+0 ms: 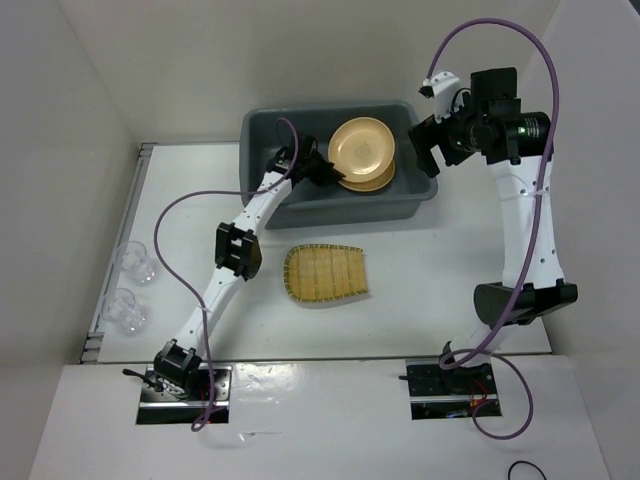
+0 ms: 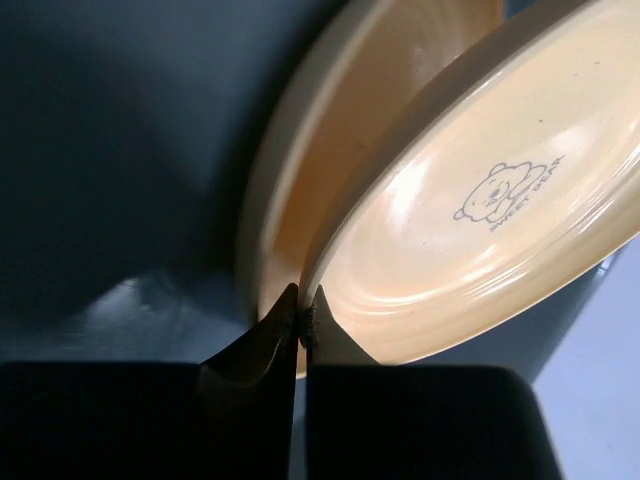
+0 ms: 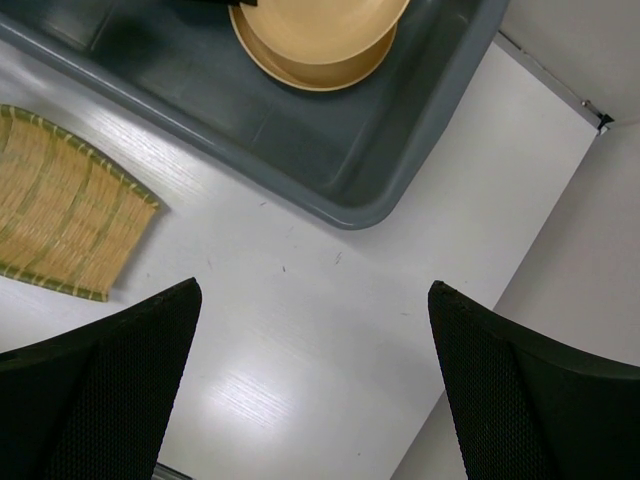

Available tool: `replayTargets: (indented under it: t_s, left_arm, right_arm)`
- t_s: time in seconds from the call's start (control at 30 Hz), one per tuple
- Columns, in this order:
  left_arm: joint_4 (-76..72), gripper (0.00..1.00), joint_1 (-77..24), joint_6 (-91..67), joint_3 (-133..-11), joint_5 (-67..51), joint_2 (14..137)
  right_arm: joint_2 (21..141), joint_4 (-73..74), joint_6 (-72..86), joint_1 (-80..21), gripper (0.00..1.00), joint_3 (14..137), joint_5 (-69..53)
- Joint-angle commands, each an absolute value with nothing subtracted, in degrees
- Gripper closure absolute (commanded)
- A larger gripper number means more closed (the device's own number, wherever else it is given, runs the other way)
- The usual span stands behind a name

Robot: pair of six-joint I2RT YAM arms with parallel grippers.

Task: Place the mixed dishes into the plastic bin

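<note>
Grey plastic bin sits far-centre on the table, & only plates are in it. Bamboo tray, the biggest dish, lies flat on the table just near of the bin, approx. mid-width, neither arm touching it: not done. Both tan plates are in the bin's right half. Lower plate lies on the bin floor. Upper plate overlaps it & in the left wrist view sits tilted, rim against the lower one. Left gripper reaches in from the left & is pinched tight on the upper plate's rim, so that plate is in but not let go; I'd call it nearly done. Two glass cups, far one & near one, stand upright at the table's left edge, well apart from the bin: not done. Right gripper hangs high, right of the bin, jaws spread wide w/ nothing in them. So approx. 2 of 5 dishes in; tray & cups left. Hard to tell: the lower plate is mostly covered. The top view shows the left fingertips at the upper plate's rim. The dark gripper body blocks the bottom of the left wrist view. The right wrist view cuts off the tray & most of the bin. The cups are clear on white, so any contents can't be made out.
</note>
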State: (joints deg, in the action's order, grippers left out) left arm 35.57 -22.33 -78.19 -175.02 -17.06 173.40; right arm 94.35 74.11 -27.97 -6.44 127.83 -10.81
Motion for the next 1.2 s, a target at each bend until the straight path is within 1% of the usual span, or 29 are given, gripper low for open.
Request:
replayTargets:
  t_s: [0.0,0.07,0.13,0.17,0.2,0.3,0.33,0.37,0.4,0.47,0.53,0.57,0.67,0.7,0.73,0.8,0.9,1.0,1.03,1.1,1.13,1.17]
  left_arm:
    - [28.6,0.97,-22.5,-80.2,-177.0,-19.7,172.7]
    - [28.6,0.88,-22.5,-80.8,-177.5,-20.4,173.5]
    - [28.6,0.76,-22.5,-80.8,-177.5,-20.9,173.5]
    - [28.6,0.68,-22.5,-80.8,-177.5,-20.9,173.5]
    - [28.6,0.47,-22.5,-80.8,-178.2,-20.9,173.5]
    - [30.3,0.29,-22.5,-79.2,-179.7,-20.9,172.7]
    - [30.9,0.14,-22.5,-78.6,-179.7,-20.9,170.9]
    - [31.6,0.04,-22.5,-77.9,-179.7,-20.3,170.1]
    - [33.3,0.00,-22.5,-76.2,-179.7,-19.1,169.2]
    - [36.3,0.00,-21.5,-74.1,-179.7,-17.3,166.0]
    - [38.6,0.00,-20.7,-70.1,-179.7,-13.1,161.7]
    - [41.2,0.00,-20.2,-65.8,-179.7,-7.7,159.8]
    - [46.8,0.00,-20.2,-57.0,-179.7,2.9,152.0]
    - [48.4,0.00,-20.2,-52.4,-179.1,9.8,150.2]
    - [49.9,0.00,-20.2,-50.5,-179.1,12.5,147.3]
    - [54.7,0.00,-18.7,-47.1,-179.4,14.9,145.7]
    - [59.8,0.00,-17.5,-45.6,-179.4,14.9,141.9]
    - [64.0,0.00,-19.4,-40.8,-179.4,19.4,137.1]
    - [67.3,0.00,-20.2,-39.0,-179.4,24.3,136.0]
    - [74.7,0.00,-20.2,-40.6,-179.4,27.4,133.3]
    - [74.7,0.00,-19.3,-38.4,-178.9,23.2,131.9]
    - [74.7,0.00,-18.8,-38.4,-169.5,21.5,127.2]
  right_arm:
    - [95.3,72.2,-27.8,-6.1,0.02,129.5,-9.7]
    - [95.9,72.2,-27.8,-6.1,0.02,129.6,-9.7]
    - [95.9,72.2,-27.8,-6.1,0.02,129.6,-9.7]
    - [96.4,72.2,-27.8,-6.1,0.02,129.6,-9.7]
    - [96.4,72.2,-28.3,-6.1,0.02,129.6,-9.7]
    - [96.4,72.2,-28.3,-6.1,0.02,129.6,-10.3]
    - [96.9,72.2,-28.3,-6.1,0.02,129.6,-10.3]
    - [96.9,72.2,-28.3,-6.1,0.02,129.6,-10.9]
    - [96.9,72.2,-28.3,-6.1,0.02,129.6,-10.9]
    - [96.9,72.2,-28.3,-6.1,0.02,129.6,-11.4]
    - [96.9,72.2,-27.7,-6.1,0.02,129.6,-11.4]
    - [96.9,72.2,-27.7,-6.1,0.02,129.6,-11.9]
    - [96.3,72.2,-27.2,-6.1,0.02,126.7,-12.5]
    - [95.5,71.6,-26.5,-6.1,0.02,125.7,-13.1]
    - [94.9,71.6,-26.5,-6.1,0.02,123.7,-13.1]
    - [93.1,70.9,-26.0,-6.1,0.02,121.5,-13.7]
    - [90.6,70.3,-26.0,-6.1,0.02,117.8,-15.6]
    - [87.5,70.3,-28.8,-6.1,0.02,113.0,-19.8]
    - [86.8,69.4,-29.4,-7.5,0.02,111.1,-19.8]
    - [85.7,68.8,-30.6,-13.6,0.07,106.1,-19.8]
    - [84.9,68.1,-30.6,-15.8,0.08,104.7,-21.8]
    - [84.3,67.4,-30.6,-19.0,0.08,100.8,-24.5]
